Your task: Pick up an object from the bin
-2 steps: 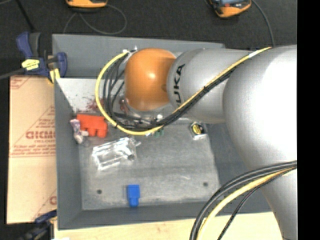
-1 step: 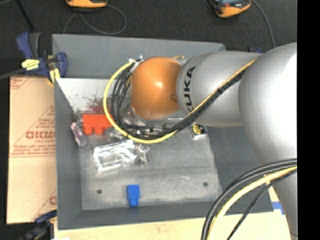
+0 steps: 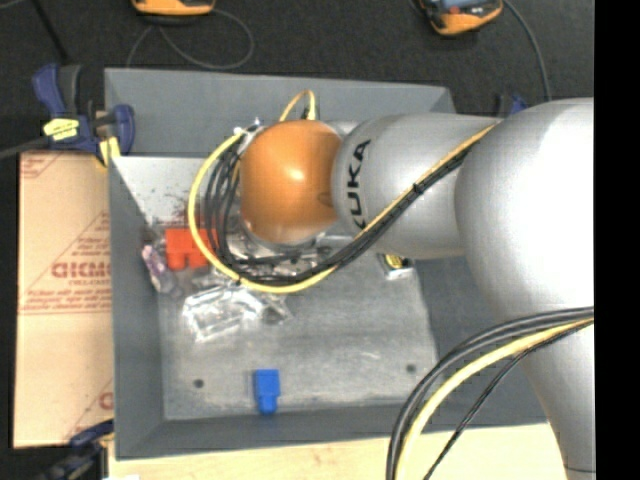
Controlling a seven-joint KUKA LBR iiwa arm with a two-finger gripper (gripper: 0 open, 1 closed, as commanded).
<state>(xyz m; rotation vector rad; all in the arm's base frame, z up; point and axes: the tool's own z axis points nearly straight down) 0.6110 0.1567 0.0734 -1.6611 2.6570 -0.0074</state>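
Toward the left of the grey metal bin (image 3: 138,368), about mid-height in the frame, a small pale, partly see-through thing (image 3: 153,265) lies close to the left wall; just to its right sits an orange block (image 3: 180,249), touching or nearly touching it; below and a little right of these, a crumpled piece of clear plastic (image 3: 216,312) lies on the bin floor; lower still, near the bottom wall and well apart from the rest, lies a small blue block (image 3: 265,390). At the centre of the frame the arm's rounded orange cover (image 3: 288,180), ringed by black and yellow cables (image 3: 215,193), hangs over the upper part of the bin; the gripper (image 3: 264,257) lies under its lower edge, just right of the orange block and just above the clear plastic; which of the two it is over cannot be told, nor whether it is released or clenched. Further right, a small yellow-and-white thing (image 3: 396,264) peeks from beneath the silver arm (image 3: 500,188), which covers the right of the frame.
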